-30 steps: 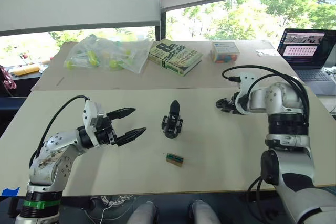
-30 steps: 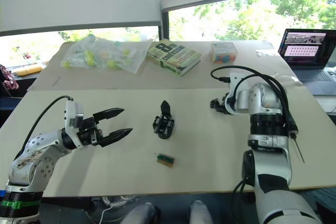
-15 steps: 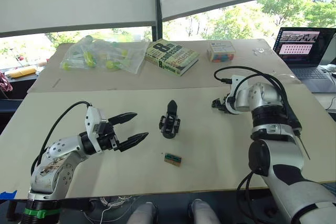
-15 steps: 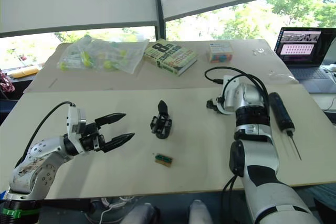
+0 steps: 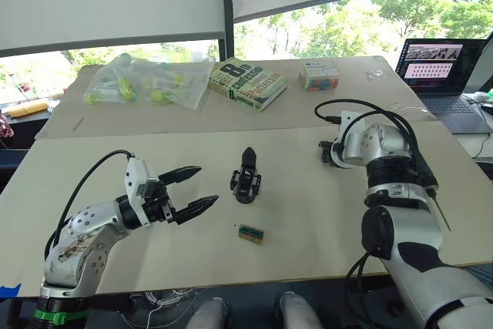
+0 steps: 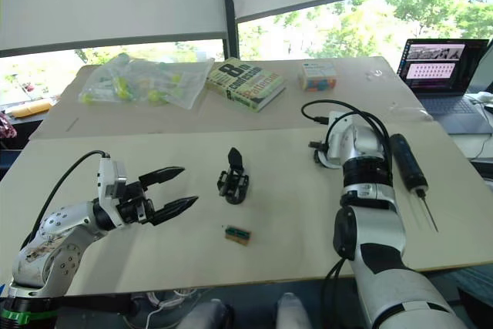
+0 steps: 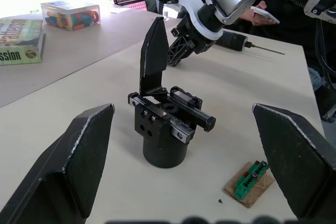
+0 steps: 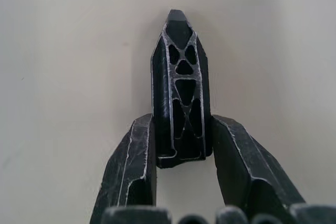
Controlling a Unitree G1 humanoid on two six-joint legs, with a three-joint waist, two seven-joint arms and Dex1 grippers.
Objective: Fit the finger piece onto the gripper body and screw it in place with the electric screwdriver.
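The gripper body (image 5: pixel 246 179) stands upright mid-table, a round dark base with one pointed black finger sticking up. To its left my left gripper (image 5: pixel 206 185) hovers open, aimed at it, a short gap away. The finger piece (image 8: pixel 179 87), a small black ribbed wedge, lies flat on the table between the fingers of my right gripper (image 5: pixel 325 152), which are shut on its wide end. The electric screwdriver (image 6: pixel 407 163) lies on the table just right of my right arm, with its bit toward the front edge.
A small green-and-brown block (image 5: pixel 252 233) lies in front of the gripper body. At the back are a plastic bag (image 5: pixel 146 78), a book (image 5: pixel 248 82), a small box (image 5: pixel 318 75) and a laptop (image 5: pixel 439 67). A person's hand holds a phone (image 7: pixel 260 17) beyond the table.
My right gripper's fingers have closed onto the finger piece. The left arm has stayed put, and the whole picture has shifted a little.
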